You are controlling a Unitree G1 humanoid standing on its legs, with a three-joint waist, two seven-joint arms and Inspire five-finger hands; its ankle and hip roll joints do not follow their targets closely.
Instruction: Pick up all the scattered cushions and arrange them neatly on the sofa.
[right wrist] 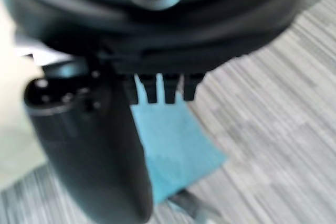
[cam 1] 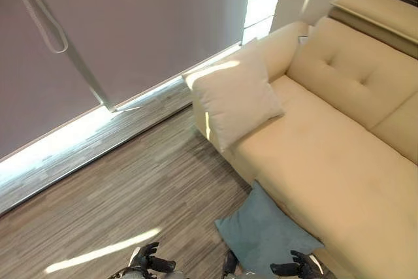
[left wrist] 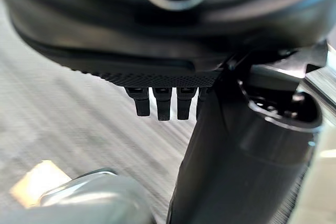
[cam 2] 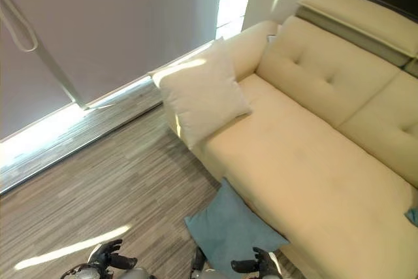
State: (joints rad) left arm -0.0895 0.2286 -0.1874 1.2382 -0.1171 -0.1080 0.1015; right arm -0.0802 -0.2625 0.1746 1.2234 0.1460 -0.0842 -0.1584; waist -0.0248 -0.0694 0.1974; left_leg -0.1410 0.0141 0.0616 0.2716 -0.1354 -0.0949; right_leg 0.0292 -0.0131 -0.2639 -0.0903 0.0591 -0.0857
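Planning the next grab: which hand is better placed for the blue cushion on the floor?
Right, probably. The right hand hangs open right at the blue cushion; the left hand is over bare floor, farther off.

Head stereo overhead; wrist close-ups.

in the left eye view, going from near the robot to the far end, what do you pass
Left hand and right hand → blue cushion on the floor → cream cushion on the sofa's corner → window blind.
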